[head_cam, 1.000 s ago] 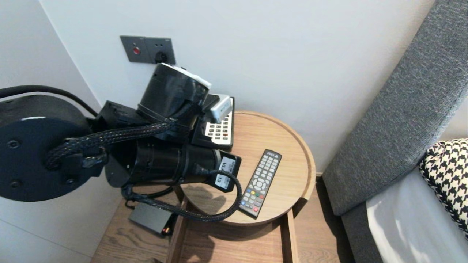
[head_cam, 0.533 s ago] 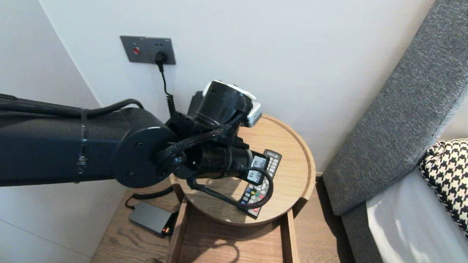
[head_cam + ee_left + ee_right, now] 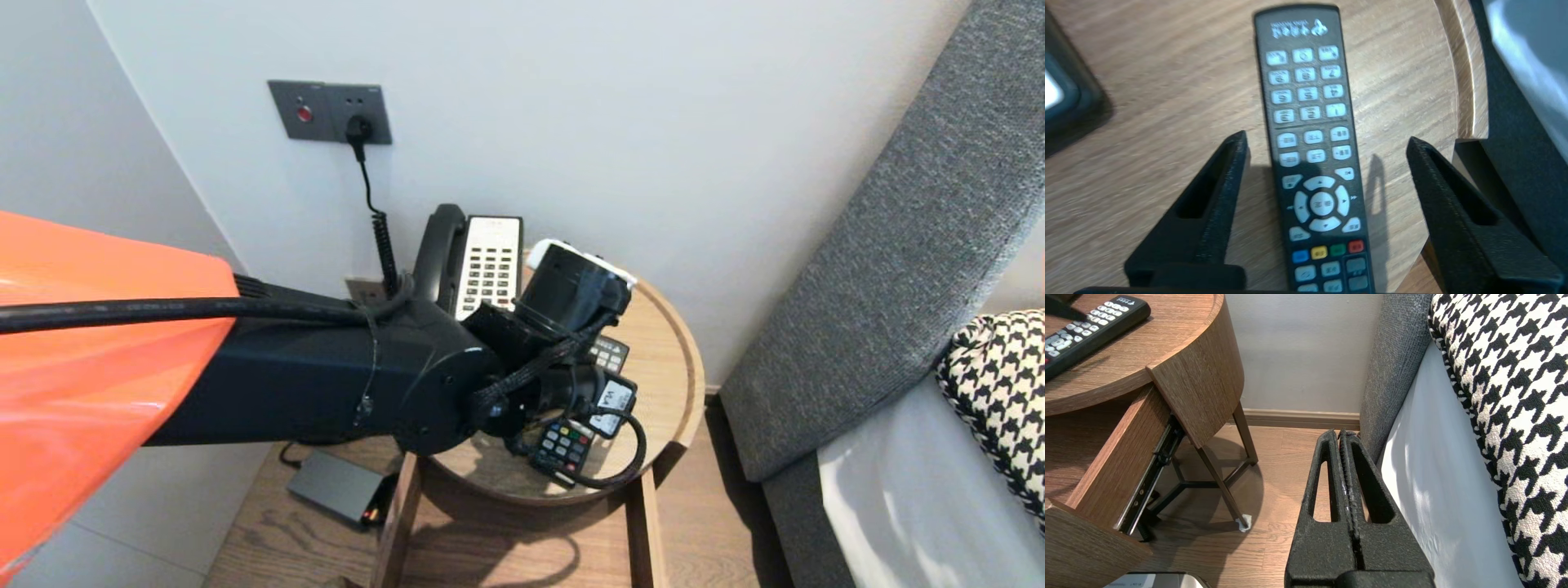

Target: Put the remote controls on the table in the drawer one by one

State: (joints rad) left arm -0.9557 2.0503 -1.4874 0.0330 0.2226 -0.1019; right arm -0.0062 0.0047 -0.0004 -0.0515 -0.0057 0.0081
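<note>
Vs. 1 s earlier: left arm had swung off the phone, which now showed in full, and reached over the remote, hiding its middle in head view. Left hand stood open wide, one finger each side of remote, neither touching. Remote lay flat on round worktop, nr front edge. Right hand closed, empty, parked low by grey upholstery.
</note>
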